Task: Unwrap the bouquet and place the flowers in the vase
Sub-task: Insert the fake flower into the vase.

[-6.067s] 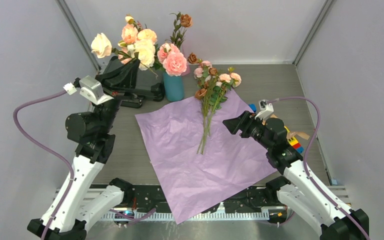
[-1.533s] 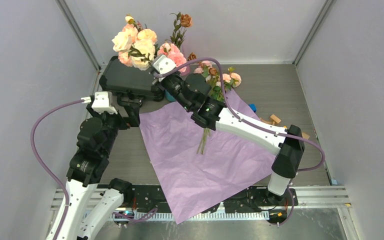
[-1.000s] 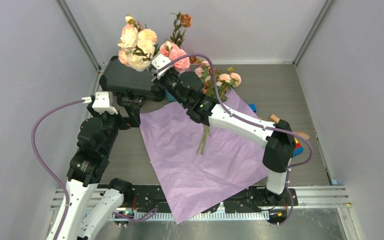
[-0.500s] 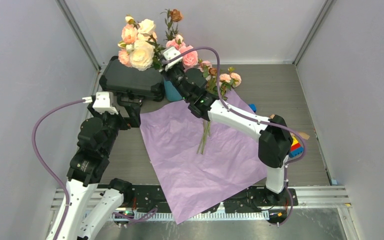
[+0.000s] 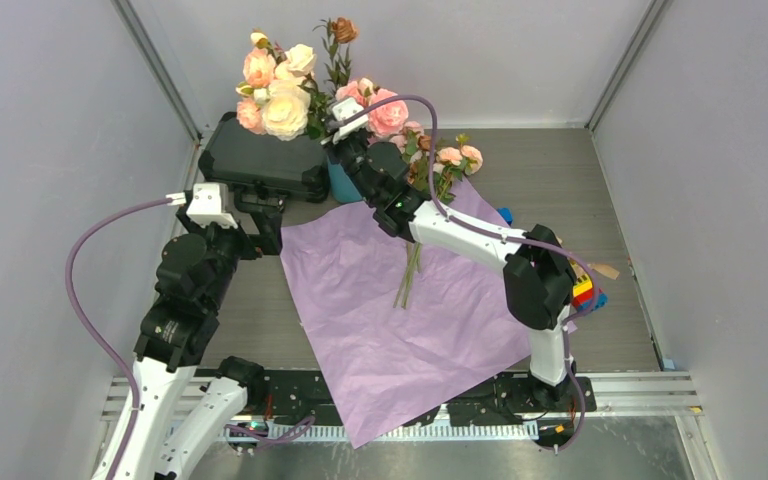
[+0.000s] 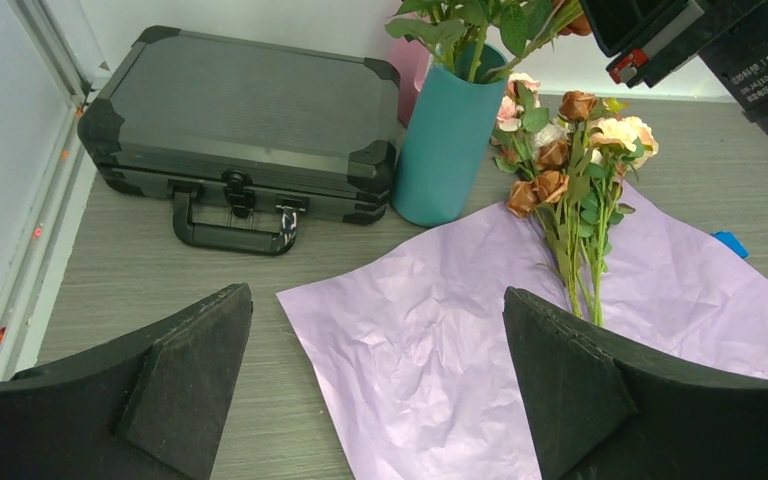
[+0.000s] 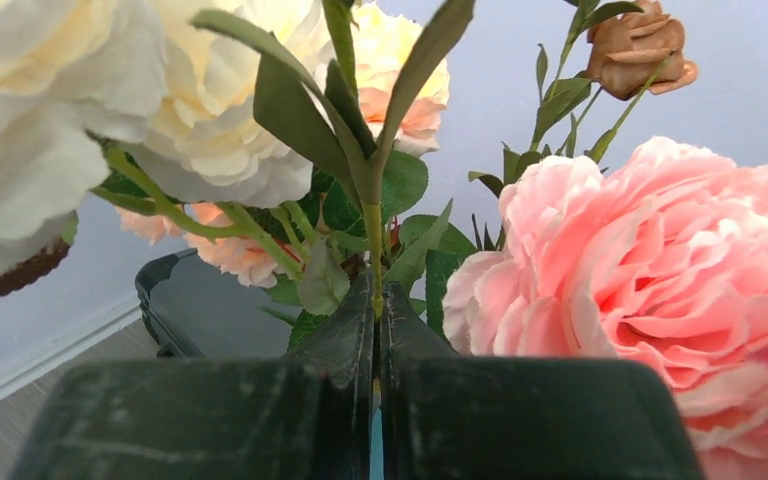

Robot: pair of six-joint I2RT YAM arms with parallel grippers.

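Reaches across to vase (image 6: 447, 140) with right gripper (image 7: 377, 310), clamps shut on stem of white rose (image 5: 282, 100), pulls it from left lean to upright. Holds left gripper (image 6: 375, 300) wide, empty. Leaves flowers (image 6: 572, 200) flat on lilac paper (image 5: 400, 320), heads just beside vase: unwrapped, not yet placed; likely clears room first.

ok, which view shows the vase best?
Left wrist: the vase stands whole, unblocked, beside the case. Top: only a teal sliver behind the right arm. Right wrist: blooms fill it, vase barely visible.
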